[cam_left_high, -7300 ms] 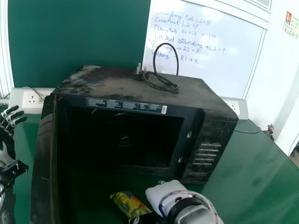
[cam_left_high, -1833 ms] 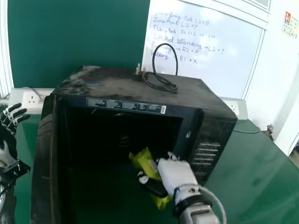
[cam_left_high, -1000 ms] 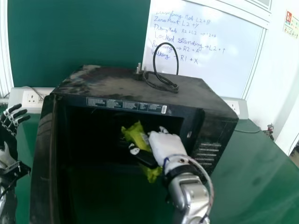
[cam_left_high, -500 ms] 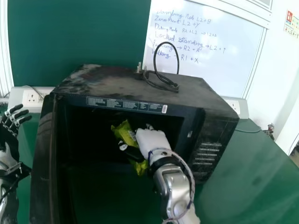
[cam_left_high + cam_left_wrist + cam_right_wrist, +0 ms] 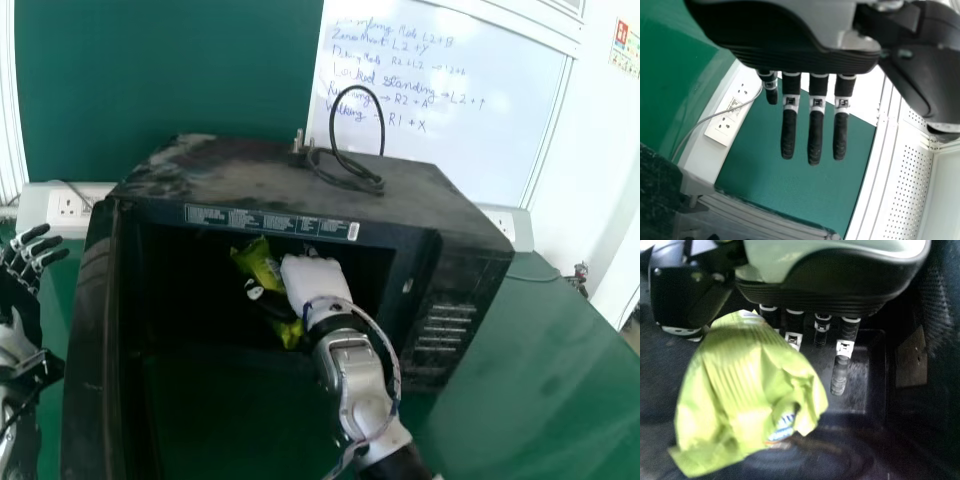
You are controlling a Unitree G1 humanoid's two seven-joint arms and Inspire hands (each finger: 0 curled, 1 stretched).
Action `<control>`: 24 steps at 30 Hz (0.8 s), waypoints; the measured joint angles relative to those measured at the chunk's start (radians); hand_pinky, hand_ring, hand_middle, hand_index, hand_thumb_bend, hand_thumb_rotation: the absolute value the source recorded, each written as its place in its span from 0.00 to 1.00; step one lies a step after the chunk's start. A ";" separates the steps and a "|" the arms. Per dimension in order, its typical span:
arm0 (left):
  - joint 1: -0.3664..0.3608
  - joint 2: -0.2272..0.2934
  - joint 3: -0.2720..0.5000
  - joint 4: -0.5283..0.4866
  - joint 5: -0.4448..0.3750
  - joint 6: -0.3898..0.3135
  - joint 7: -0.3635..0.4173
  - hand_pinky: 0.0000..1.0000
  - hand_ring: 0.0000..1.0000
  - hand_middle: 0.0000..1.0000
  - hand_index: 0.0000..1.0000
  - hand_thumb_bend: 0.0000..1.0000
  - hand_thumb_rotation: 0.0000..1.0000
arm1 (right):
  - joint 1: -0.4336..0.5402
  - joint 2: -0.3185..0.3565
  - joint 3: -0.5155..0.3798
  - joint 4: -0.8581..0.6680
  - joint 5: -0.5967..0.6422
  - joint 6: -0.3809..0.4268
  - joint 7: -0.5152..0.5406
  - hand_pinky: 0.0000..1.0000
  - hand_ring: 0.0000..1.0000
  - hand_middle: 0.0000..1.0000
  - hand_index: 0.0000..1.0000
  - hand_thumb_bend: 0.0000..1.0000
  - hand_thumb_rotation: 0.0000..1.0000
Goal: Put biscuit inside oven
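Right robot hand (image 5: 316,282) has a pinching grip. The green counter (image 5: 535,370) carries the black oven (image 5: 240,180). Left robot hand (image 5: 18,290), fingers straight, is at the head view's left. Inside the oven, the tilted biscuit packet (image 5: 258,262) is between the right hand's thumb and fingers.

Shows green board (image 5: 170,80) upright at back left | whiteboard (image 5: 450,110) beside it, bearing handwritten lines | socket panels (image 5: 68,207) below both boards | green counter (image 5: 560,360) in front, with thin cable (image 5: 530,278) at right | notice (image 5: 625,48) on white wall (image 5: 590,130), far right
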 measured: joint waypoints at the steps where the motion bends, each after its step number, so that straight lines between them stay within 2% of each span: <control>1: 0.001 -0.001 0.000 -0.002 0.000 0.001 0.001 0.47 0.50 0.51 0.54 0.86 0.94 | -0.015 0.001 0.006 0.028 0.009 0.000 -0.016 0.47 0.42 0.48 0.51 0.52 0.00; 10: 0.005 -0.006 -0.003 -0.010 0.002 0.007 0.008 0.47 0.50 0.51 0.54 0.85 0.95 | -0.144 0.028 0.061 0.283 0.083 -0.033 -0.182 0.47 0.44 0.48 0.50 0.52 0.00; 14: 0.008 -0.007 -0.006 -0.013 0.002 0.007 0.008 0.48 0.50 0.51 0.54 0.86 0.95 | -0.201 0.038 0.079 0.390 0.115 -0.045 -0.237 0.44 0.42 0.47 0.51 0.52 0.00; 24: 0.009 -0.011 -0.007 -0.023 0.002 0.009 0.014 0.48 0.50 0.52 0.54 0.87 0.94 | -0.246 0.042 0.115 0.468 0.169 -0.052 -0.283 0.44 0.42 0.47 0.53 0.52 0.00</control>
